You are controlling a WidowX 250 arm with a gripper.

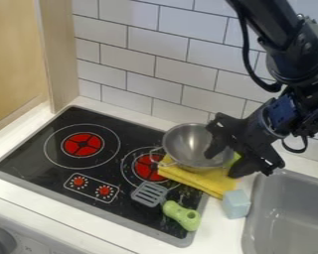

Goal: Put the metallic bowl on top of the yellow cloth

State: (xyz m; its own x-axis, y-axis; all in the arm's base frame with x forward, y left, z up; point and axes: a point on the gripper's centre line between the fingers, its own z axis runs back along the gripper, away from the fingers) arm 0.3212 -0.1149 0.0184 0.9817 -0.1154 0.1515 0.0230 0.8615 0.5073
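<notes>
One stovetop point(115, 149) with two red burners and two red knobs, one sink point(287, 213), one gripper point(225, 161) with its fingers spread wide at the bowl's right side, one metallic bowl point(187, 144) over one yellow cloth point(200, 180), one green-handled slotted spatula point(149, 194), one pale blue block point(236, 204). The round bowl opens upward; a wire handle points left. The gripper covers its right rim, the bowl covers part of the cloth, and the picture's edge crops the sink.

Slotted spatula point(182, 215) w/ green handle is lying on blk stovetop point(36, 149), btm ctr; lt-blue block point(236, 204) is sitting nr gray sink point(291, 213), btm R.
</notes>
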